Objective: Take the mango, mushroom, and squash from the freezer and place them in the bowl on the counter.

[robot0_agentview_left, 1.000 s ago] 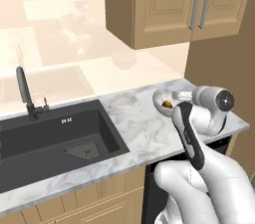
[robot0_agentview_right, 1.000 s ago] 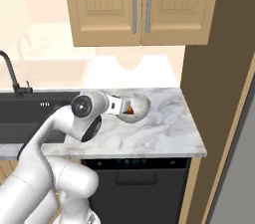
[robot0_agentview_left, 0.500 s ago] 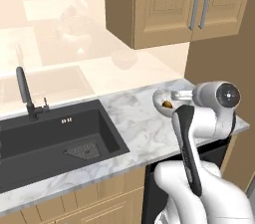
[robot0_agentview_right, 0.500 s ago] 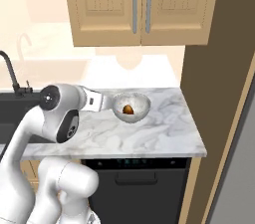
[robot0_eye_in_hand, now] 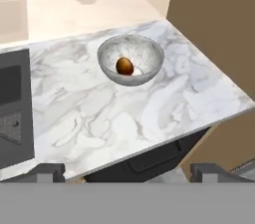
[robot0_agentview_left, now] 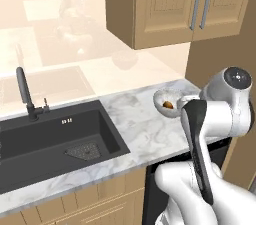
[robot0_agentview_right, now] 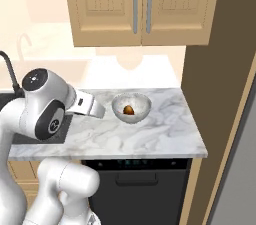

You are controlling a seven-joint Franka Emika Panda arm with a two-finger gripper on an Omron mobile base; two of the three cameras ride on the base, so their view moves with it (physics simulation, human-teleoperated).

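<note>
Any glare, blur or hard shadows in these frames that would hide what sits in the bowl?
Hand view: sharp, even light, the small brown rounded item clear inside the round marbled grey bowl. Right base view: soft, shadowless light, bowl plain. Left base view: hazy reflections on the glossy cream wall; the white arm partly hides the bowl.

The arm is pulling away from the bowl (robot0_agentview_right: 131, 108) now. A second ago its hand hung right over the bowl and hid part of it in the right base view; now it has swung back toward the sink side and the whole bowl shows on the counter (robot0_agentview_right: 150, 139), the mushroom (robot0_agentview_right: 128, 110) lying inside. The gripper (robot0_eye_in_hand: 127, 170) sits well back from the bowl, fingers wide apart.
</note>
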